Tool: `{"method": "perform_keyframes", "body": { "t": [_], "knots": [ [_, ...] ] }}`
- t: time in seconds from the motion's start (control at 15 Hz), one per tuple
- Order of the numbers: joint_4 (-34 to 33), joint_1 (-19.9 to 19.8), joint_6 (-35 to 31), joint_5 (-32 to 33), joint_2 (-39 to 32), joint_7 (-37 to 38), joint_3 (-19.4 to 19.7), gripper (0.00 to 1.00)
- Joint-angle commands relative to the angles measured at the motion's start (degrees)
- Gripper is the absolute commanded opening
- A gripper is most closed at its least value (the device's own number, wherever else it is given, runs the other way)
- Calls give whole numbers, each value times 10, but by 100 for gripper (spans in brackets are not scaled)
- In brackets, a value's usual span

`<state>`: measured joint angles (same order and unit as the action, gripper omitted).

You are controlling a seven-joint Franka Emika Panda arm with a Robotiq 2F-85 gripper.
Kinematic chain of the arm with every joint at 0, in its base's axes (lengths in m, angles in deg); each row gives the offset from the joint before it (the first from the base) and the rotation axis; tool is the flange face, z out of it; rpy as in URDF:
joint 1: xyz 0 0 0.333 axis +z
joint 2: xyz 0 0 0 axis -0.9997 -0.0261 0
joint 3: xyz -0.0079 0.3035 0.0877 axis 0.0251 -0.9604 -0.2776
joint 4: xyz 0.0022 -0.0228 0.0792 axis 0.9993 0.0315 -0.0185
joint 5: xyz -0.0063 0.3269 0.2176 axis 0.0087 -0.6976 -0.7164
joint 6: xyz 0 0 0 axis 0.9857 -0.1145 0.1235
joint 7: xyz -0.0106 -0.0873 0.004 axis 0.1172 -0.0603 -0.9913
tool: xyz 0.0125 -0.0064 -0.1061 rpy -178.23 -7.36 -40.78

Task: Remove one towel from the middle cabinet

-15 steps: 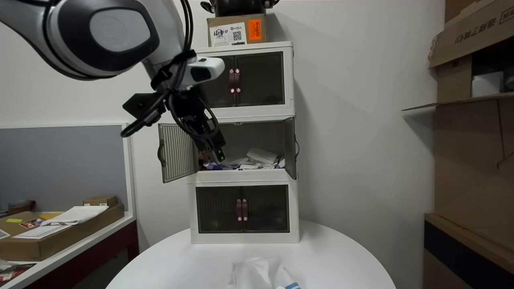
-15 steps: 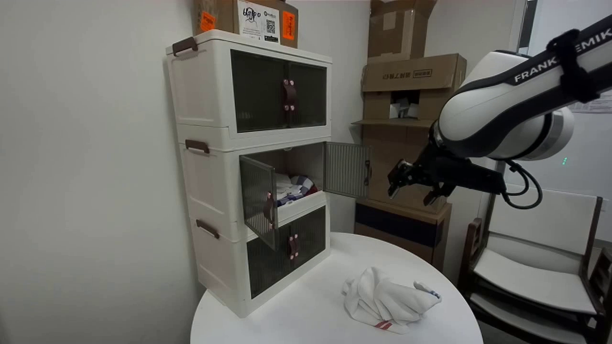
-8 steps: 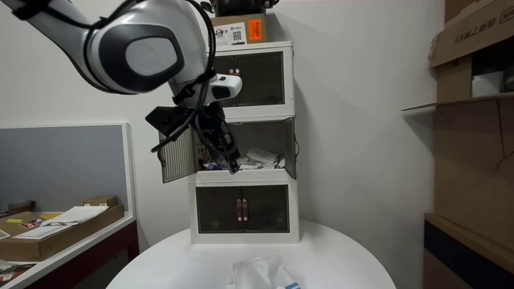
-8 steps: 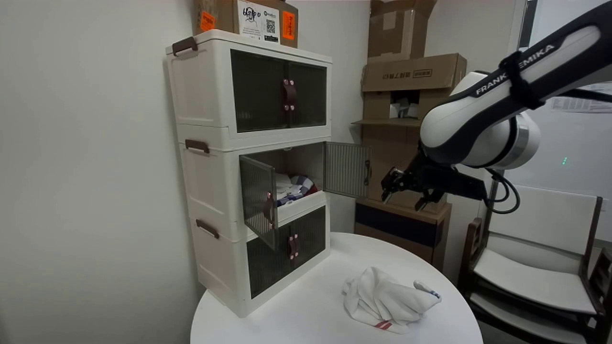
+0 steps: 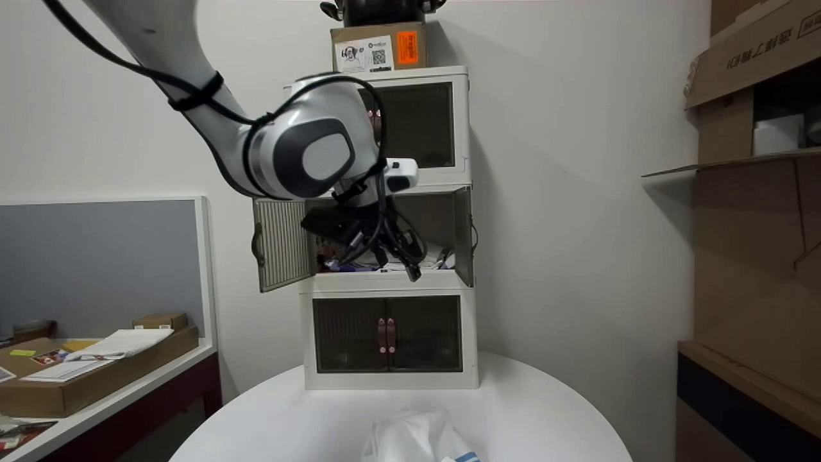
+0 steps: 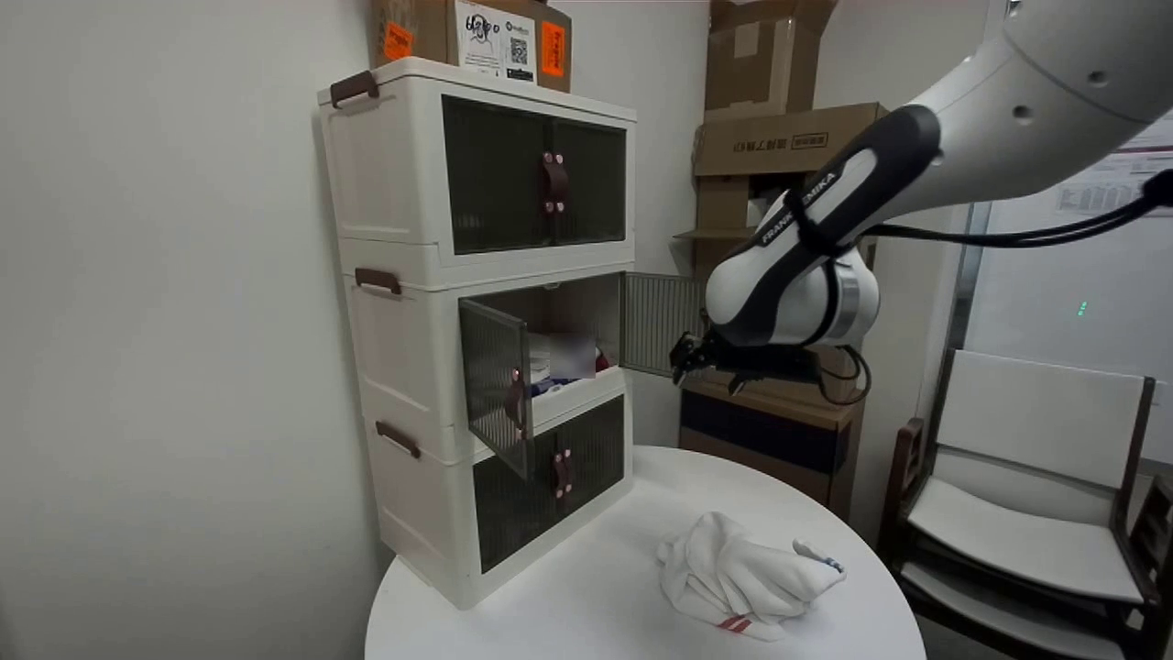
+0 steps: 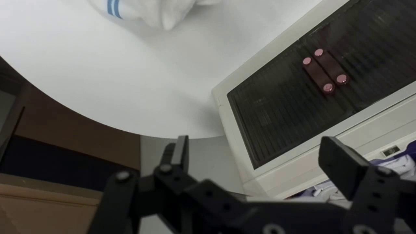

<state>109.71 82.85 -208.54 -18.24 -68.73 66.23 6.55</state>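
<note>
While swinging closer to the middle cabinet [image 6: 396, 353], holding the claw [image 7: 255, 141] spread and empty (noting a crumpled towel [image 6: 742, 573] on the table [image 6: 573, 596], possibly one already removed); probably lining up from outside for the towels [image 7: 327, 191] lying within.

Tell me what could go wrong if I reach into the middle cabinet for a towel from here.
The open gripper could clip one of the doors of the middle cabinet, which stand swung outward beside its opening.
The towels inside lie heaped together, so a pinch might drag out more than one.
The wrist view looks largely at the table and the bottom unit, with towels only near the lower right corner, so the grasp may be hard to judge there.
</note>
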Motion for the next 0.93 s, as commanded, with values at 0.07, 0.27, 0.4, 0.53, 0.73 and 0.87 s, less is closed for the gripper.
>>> {"method": "perform_keyframes", "body": {
  "t": [0.07,0.27,0.4,0.53,0.73,0.87],
  "knots": [
    [-130,12,-57,-5,-134,13,-16,100],
    [-196,23,-49,-17,-182,10,-29,100],
    [-233,31,-46,-22,-206,9,-40,100],
    [-263,37,-45,-23,-225,6,-51,100],
    [-300,47,-50,-9,-253,0,-53,100],
    [-324,57,-60,-2,-275,5,-45,100]
  ]
}}
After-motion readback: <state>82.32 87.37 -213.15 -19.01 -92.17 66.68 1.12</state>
